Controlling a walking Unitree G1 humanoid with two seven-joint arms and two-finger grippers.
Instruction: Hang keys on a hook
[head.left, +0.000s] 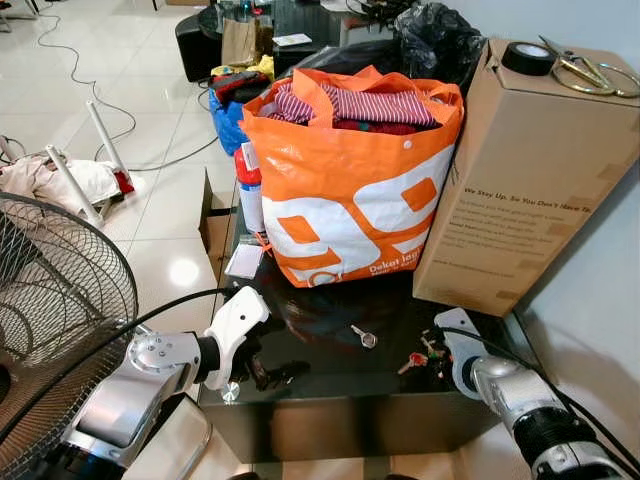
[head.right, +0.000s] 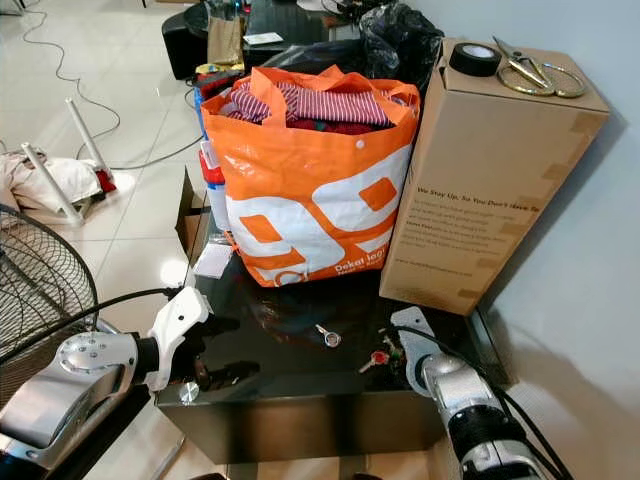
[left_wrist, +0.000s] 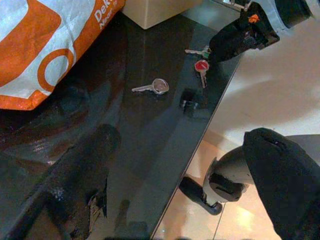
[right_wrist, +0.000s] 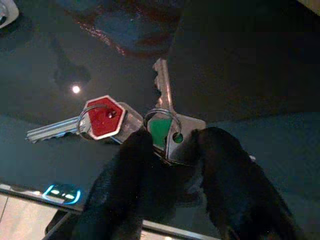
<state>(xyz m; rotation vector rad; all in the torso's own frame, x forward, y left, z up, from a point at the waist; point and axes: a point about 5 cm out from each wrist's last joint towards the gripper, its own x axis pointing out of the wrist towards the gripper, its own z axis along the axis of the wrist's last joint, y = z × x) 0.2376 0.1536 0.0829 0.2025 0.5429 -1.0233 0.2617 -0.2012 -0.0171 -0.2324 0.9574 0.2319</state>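
Keys (right_wrist: 150, 125) on table | right gripper (right_wrist: 172, 152) pinching green-capped key

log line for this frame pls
phase: grasping keys | right gripper: fingers around key bunch on black table | left gripper: idle at table's left edge | loose key: untouched
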